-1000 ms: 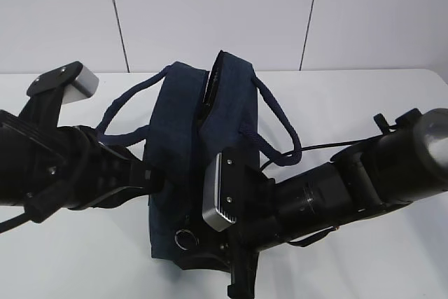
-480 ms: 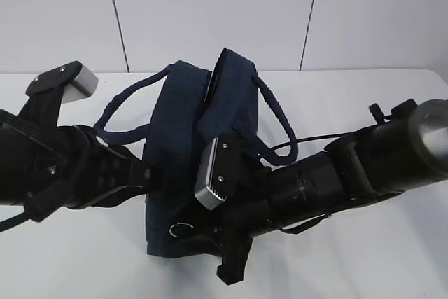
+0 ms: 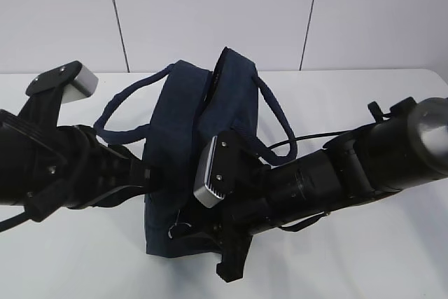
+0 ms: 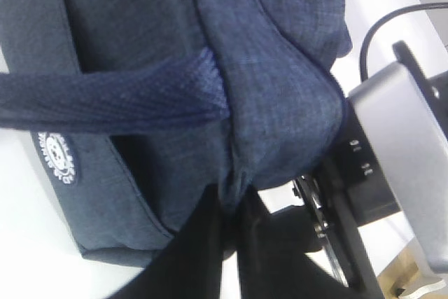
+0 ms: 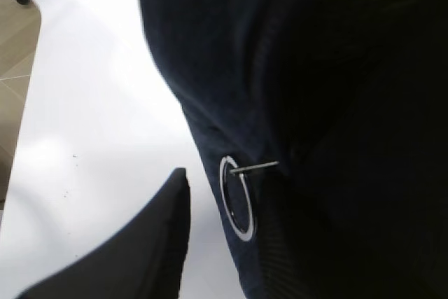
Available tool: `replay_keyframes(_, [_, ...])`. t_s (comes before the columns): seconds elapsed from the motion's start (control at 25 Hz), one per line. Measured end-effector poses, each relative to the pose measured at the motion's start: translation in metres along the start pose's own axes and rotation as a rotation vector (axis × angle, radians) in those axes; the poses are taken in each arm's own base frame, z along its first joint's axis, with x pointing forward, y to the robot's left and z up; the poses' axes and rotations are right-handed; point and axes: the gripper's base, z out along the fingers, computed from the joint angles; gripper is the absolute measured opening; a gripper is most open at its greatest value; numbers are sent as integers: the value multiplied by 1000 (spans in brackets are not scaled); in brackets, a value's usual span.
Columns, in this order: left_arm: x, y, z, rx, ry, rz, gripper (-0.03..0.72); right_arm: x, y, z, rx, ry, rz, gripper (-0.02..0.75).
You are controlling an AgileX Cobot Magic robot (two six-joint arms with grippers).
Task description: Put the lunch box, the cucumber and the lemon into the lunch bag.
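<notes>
The lunch bag (image 3: 199,166) stands on the white table (image 3: 70,271), its long axis running from the camera toward the back wall, with both arms at its near end. No lunch box, cucumber or lemon shows in any view; whether they are inside cannot be told.

Left gripper (image 4: 231,204): jaws together, pinching a fold of the bag's fabric at a seam on its left side, just below where a loop handle (image 4: 105,103) is stitched on. It appears to be steadying the bag.

Right gripper (image 3: 234,257): jaws part-way apart and, as far as the views show, closed on nothing. In the right wrist view only one finger (image 5: 133,250) is plain, lying beside the bag's near end.

Deciding relation: the metal ring pull (image 5: 236,197) hangs against the near end wall, between the right gripper's open jaws. The right arm is the nearer to it. Judgement: the zipper runs along the bag's top, so any pull would follow the long axis.
</notes>
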Motion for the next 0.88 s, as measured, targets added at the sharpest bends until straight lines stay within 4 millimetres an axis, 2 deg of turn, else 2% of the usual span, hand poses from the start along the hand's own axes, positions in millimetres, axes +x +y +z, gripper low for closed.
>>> replay_keyframes(0.88, [0,0,0,0,0,0,7,-1,1,0,-11,-12,0,241])
